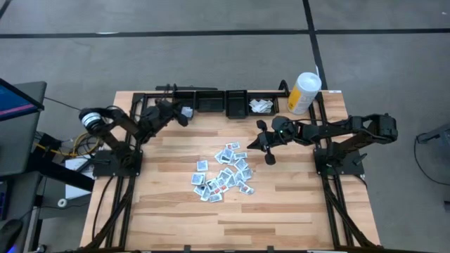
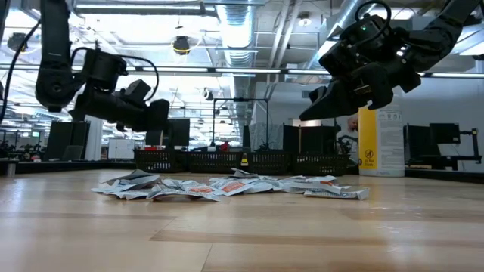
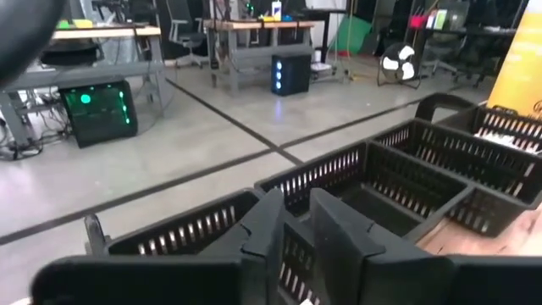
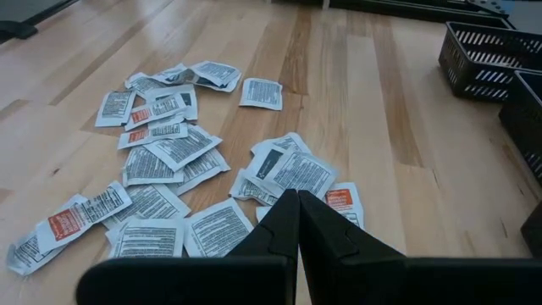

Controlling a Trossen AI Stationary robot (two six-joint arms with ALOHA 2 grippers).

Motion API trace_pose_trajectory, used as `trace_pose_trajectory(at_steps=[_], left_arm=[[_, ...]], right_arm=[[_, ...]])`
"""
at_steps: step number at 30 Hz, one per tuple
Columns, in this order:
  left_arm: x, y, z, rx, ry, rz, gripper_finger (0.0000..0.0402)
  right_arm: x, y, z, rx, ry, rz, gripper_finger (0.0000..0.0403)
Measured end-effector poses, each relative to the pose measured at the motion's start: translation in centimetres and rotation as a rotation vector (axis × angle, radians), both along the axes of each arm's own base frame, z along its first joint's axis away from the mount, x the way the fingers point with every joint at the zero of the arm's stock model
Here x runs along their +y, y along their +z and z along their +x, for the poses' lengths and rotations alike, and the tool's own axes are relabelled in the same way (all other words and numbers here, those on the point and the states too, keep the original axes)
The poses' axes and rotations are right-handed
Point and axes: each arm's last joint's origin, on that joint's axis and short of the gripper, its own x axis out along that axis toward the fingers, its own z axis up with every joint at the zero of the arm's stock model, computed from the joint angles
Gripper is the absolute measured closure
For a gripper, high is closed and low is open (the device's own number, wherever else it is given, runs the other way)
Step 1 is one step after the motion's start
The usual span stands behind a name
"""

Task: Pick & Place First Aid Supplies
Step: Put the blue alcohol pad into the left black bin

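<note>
Many white first aid packets (image 1: 223, 176) overlap mid-frame, print illegible; left gripper (image 1: 184, 114), upper left over baskets (image 1: 211, 102), slightly parted; right gripper (image 1: 268, 147) pressed together.

white packets (image 4: 152, 203) with grey print, some orange-labelled, black baskets (image 1: 211, 102)
</note>
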Motion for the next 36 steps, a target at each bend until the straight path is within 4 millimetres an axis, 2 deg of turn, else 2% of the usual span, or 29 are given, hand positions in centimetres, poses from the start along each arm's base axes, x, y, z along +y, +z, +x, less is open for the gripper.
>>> trace_pose_trajectory(at_steps=[4, 7, 15, 21, 25, 28, 32, 36], left_arm=[[0.0, -0.2, 0.1, 0.009, -0.008, -0.008, 0.0315], [-0.5, -0.1, 0.2, 0.004, -0.084, -0.004, 0.0311], [-3.3, 1.3, 1.7, -0.031, -0.467, 0.056, 0.0311], [-6.4, 0.3, 3.1, 0.056, -0.773, -0.025, 0.0311], [-8.4, -0.5, 3.8, 0.111, -0.881, -0.094, 0.0311], [-9.5, -0.8, 4.0, 0.138, -0.925, -0.120, 0.0311], [-9.8, -1.5, 3.6, 0.167, -0.866, -0.141, 0.0311], [-10.0, -2.5, 2.1, 0.199, -0.803, -0.174, 0.0311]], right_arm=[[0.0, 0.0, 0.0, 0.000, 0.000, 0.000, 0.0403], [0.0, 0.0, 0.0, 0.001, -0.002, 0.008, 0.0403], [1.0, 0.3, 0.3, -0.031, 0.035, 0.007, 0.0403], [2.2, 0.1, 1.6, -0.125, 0.077, -0.034, 0.0403], [2.7, -0.9, 3.5, -0.134, 0.077, -0.071, 0.0403], [2.8, -0.9, 5.8, -0.146, 0.094, -0.092, 0.0403], [3.4, -1.2, 9.4, -0.133, 0.124, -0.096, 0.0403], [4.5, -1.7, 12.7, -0.080, 0.205, -0.128, 0.0403]])
